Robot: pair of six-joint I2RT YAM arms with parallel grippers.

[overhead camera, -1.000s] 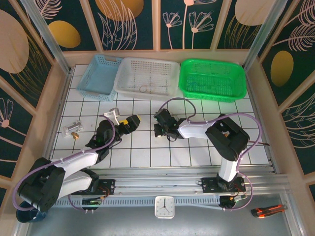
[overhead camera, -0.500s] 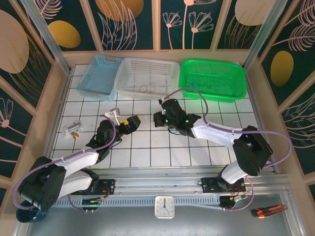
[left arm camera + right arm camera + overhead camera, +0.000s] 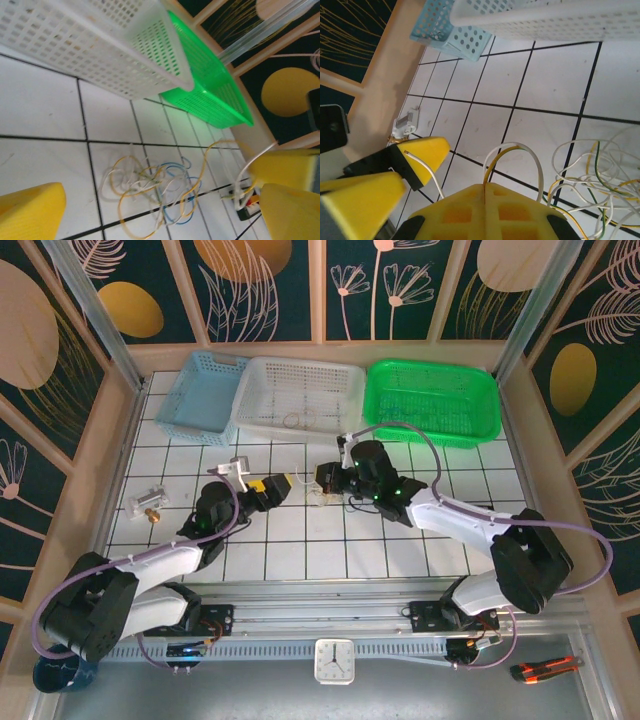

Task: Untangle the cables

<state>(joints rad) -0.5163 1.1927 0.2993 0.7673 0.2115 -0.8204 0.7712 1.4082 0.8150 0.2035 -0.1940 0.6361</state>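
White tiles with black grid lines cover the table [image 3: 290, 550], with three baskets in a row along its far edge. The cables [image 3: 150, 190] lie as a loose tangle of whitish, yellow, blue and green strands on the tiles in the middle, just in front of the white basket [image 3: 240, 405] and between the two grippers.

The main change over the last second is in the right arm. It was folded back on itself and now stretches out across the table, while its tip has risen well above the tangle. The right gripper [image 3: 485, 189] has its jaws pressed together, pinching a whitish and a yellow-green strand that loop out from between them. The left gripper [image 3: 275, 485] has edged a little closer to the tangle. Its jaws are spread wide on either side of it, and a white strand runs up toward one finger.

My reading is that one end is now anchored. The left side looks placed to take a strand, so pulling apart can begin. The knot itself looks unopened.
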